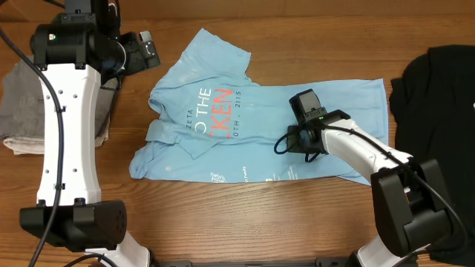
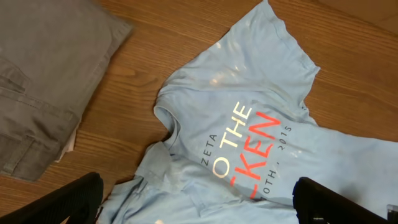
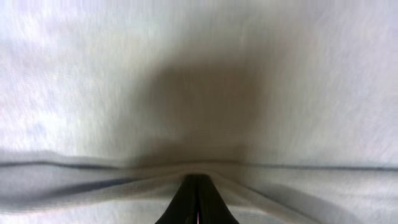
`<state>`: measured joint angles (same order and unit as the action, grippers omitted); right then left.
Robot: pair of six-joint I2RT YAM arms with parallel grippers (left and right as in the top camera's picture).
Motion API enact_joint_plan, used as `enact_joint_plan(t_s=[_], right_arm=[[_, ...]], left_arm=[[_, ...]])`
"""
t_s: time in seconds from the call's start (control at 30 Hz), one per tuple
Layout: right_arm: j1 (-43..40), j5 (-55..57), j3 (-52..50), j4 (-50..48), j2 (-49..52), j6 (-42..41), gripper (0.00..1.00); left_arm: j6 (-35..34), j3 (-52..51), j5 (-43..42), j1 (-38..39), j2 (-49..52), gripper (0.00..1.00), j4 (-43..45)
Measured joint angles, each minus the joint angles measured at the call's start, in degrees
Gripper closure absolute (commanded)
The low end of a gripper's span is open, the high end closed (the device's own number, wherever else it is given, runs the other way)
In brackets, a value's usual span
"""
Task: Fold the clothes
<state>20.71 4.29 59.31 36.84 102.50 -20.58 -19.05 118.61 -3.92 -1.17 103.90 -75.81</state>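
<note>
A light blue T-shirt [image 1: 245, 126] with white and orange-red lettering lies spread on the wooden table, its left sleeve tucked in and its near edge turned over. My right gripper [image 1: 300, 139] is down on the shirt's right half. In the right wrist view its fingertips [image 3: 197, 182] are shut, pinching a ridge of the pale fabric [image 3: 199, 93]. My left gripper [image 1: 145, 48] hovers open beyond the shirt's far left corner. In the left wrist view the shirt [image 2: 249, 143] lies below my left gripper [image 2: 199, 211], with nothing between the fingers [image 2: 68, 199].
A folded grey garment [image 1: 22, 111] lies at the table's left edge, under the left arm; the left wrist view shows this grey garment [image 2: 43, 81] too. A black garment [image 1: 438, 89] lies at the right edge. Bare wood [image 1: 223, 222] runs along the near side.
</note>
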Motion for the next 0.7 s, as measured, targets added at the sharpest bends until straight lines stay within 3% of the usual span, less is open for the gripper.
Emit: enact_joint_plan(t_s=[0.13, 0.33, 0.7], right_arm=[[0.0, 0.8, 0.0, -0.6, 0.0, 0.0, 0.96], [0.0, 1.2, 0.0, -1.1, 0.2, -0.2, 0.70], [-5.0, -5.3, 0.9, 6.6, 0.2, -0.4, 0.50]], left_arm=[[0.0, 0.0, 0.0, 0.0, 0.0, 0.00, 0.0], [0.0, 0.0, 0.0, 0.0, 0.0, 0.00, 0.0], [0.0, 0.0, 0.0, 0.0, 0.0, 0.00, 0.0]])
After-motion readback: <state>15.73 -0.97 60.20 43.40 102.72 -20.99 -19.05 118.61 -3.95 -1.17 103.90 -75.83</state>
